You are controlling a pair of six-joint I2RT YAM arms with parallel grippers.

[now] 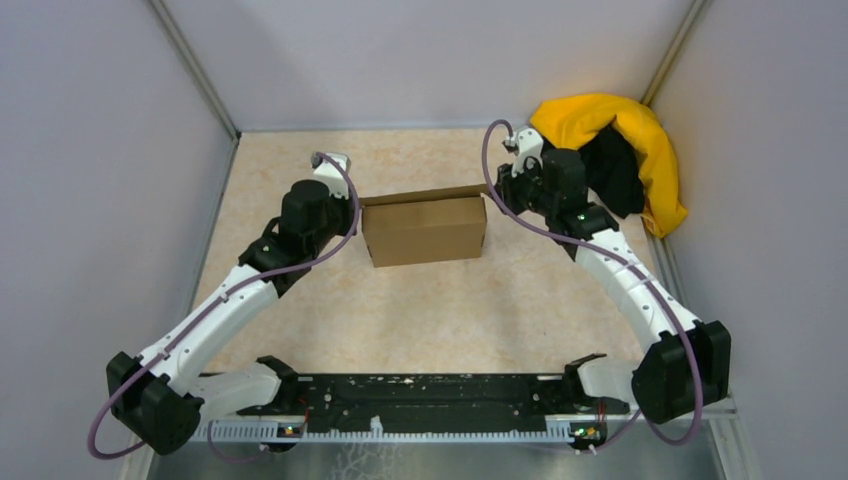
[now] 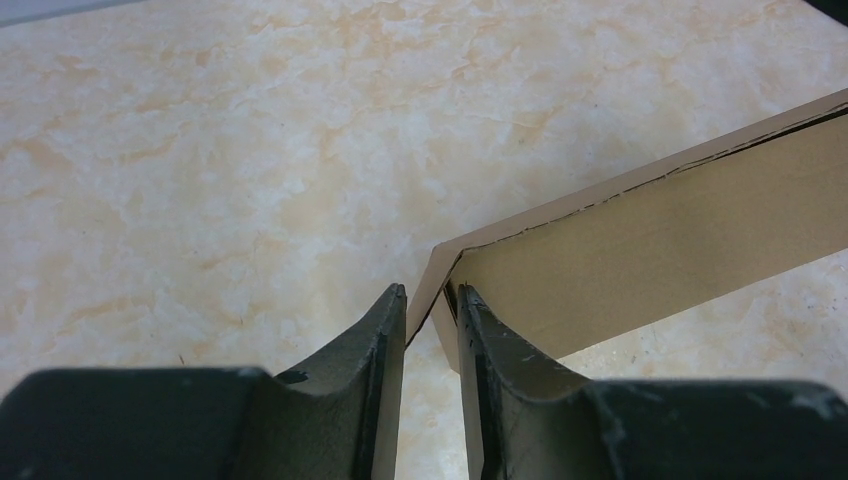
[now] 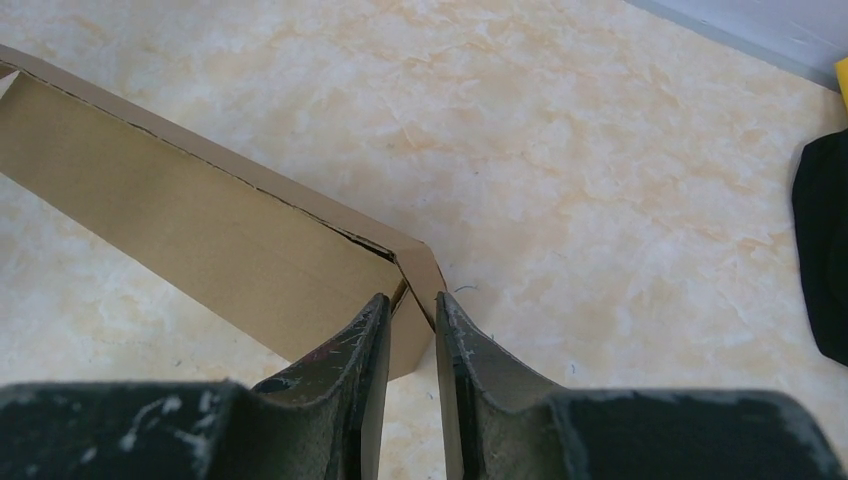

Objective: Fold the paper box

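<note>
Left pincer [image 2: 430,303]: part open at the paper box [image 2: 650,245], with a thin cardboard edge loose in the narrow slot at a bent corner. Beyond that corner, a long brown panel running away up and to the right. A second layer sits just behind its top edge, with a fine dark seam between the two.

Right pincer [image 3: 412,305]: likewise part open at the cardboard, fingers around the short angled tab where the long panel turns its corner. Panel here running off up and to the left, lower edge close over the table [image 1: 450,310].

From above: box resting on the pale marbled table, in the far half and roughly centred between the two arms. Rectangular in outline, long side across the view, plain brown, with a slim strip of cardboard showing along the far edge. Not yet gripped, fingers at both far corners, left arm reaching in from the left and right arm from the right, each wrist close beside its end of the box.

Yellow and black cloth heap [image 1: 640,140] in the far right corner of the table, just behind the right arm, apart from the box.
</note>
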